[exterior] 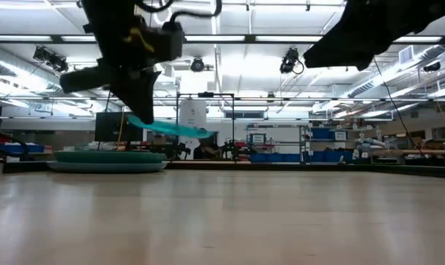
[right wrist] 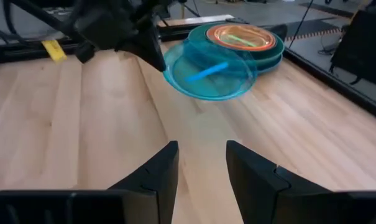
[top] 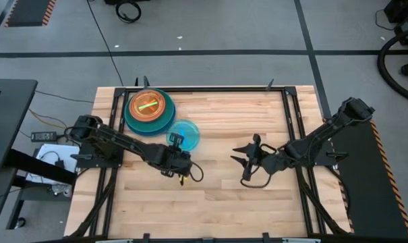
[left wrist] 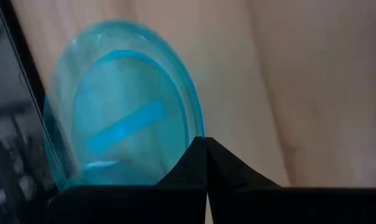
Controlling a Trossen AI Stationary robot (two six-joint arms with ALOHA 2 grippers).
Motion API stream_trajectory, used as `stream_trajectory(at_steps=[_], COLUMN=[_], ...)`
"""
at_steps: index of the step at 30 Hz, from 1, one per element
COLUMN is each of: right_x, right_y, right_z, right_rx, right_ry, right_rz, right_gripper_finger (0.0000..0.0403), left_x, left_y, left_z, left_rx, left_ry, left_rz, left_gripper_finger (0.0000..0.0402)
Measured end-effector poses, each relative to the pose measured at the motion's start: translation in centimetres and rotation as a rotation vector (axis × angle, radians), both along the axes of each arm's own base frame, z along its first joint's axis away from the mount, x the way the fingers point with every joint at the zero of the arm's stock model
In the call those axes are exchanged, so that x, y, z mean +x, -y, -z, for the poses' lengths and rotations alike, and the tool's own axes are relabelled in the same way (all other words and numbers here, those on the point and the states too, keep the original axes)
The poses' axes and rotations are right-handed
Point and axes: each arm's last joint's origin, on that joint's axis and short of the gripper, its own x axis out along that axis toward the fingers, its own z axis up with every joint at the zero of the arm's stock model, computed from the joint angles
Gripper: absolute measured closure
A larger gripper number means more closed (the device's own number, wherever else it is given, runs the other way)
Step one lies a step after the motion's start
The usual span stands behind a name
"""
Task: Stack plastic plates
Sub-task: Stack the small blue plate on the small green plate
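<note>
A translucent light blue plate (top: 186, 132) (exterior: 172, 128) (left wrist: 122, 112) (right wrist: 207, 72) hangs in the air near the stack, in my shut left gripper (top: 175, 141) (left wrist: 206, 163). The stack of plates (top: 150, 112) (exterior: 108, 160) (right wrist: 245, 41) rests flat on the table near its far left corner: an orange plate on top, then teal and blue plates under it. My right gripper (top: 243, 164) (right wrist: 200, 163) hovers open over the middle right of the table, apart from every plate and pointing toward the left arm. My left gripper pinches the light blue plate's rim (left wrist: 192, 132) between its two fingers, at the edge turned toward the table's near side. The fingers come down on it slanting from above. The plate is lifted clear of the table and slightly tilted, reaching out from the fingers toward the stack.
The bare wooden tabletop (top: 217, 196) lies open across the middle and near side. A black frame (top: 210, 88) runs along the table's edges, close behind the stack. A yellow tag (right wrist: 53, 48) shows on the left arm.
</note>
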Motion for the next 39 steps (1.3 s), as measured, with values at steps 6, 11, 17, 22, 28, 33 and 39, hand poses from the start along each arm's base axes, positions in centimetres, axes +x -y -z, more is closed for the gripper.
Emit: stream_trajectory(at_steps=[6, 11, 17, 22, 28, 33, 39], right_x=[1.0, 1.6, 2.0, 2.2, 2.2, 2.2, 2.2], right_y=[1.7, 3.0, 4.1, 4.4, 4.3, 4.3, 4.2], right_z=[-0.3, -0.4, -0.4, -0.5, -0.5, -0.6, -0.6], right_rx=[-0.056, -0.07, -0.045, -0.022, -0.01, -0.003, 0.005], right_ry=[-0.016, -0.02, -0.025, -0.018, -0.011, -0.006, -0.005], right_rz=[-0.029, -0.036, -0.044, -0.057, -0.069, -0.074, -0.084], right_gripper_finger=[0.0258, 0.0258, 0.0258, 0.0258, 0.0258, 0.0258, 0.0258], left_x=[-1.4, -3.8, -6.6, -8.7, -10.1, -10.8, -11.7], left_y=[-1.6, -3.6, -5.3, -6.6, -9.0, -11.7, -15.0], left_z=[0.9, 0.8, -0.5, -1.5, -1.9, -0.6, 0.6], left_rx=[0.059, 0.055, 0.028, 0.025, 0.01, -0.002, -0.047], left_ry=[-0.019, 0.017, 0.138, 0.18, 0.19, 0.156, 0.2], left_rz=[-0.081, -0.17, -0.228, -0.247, -0.31, -0.428, -0.585], left_gripper_finger=[0.0401, 0.0401, 0.0401, 0.0401, 0.0401, 0.0401, 0.0401])
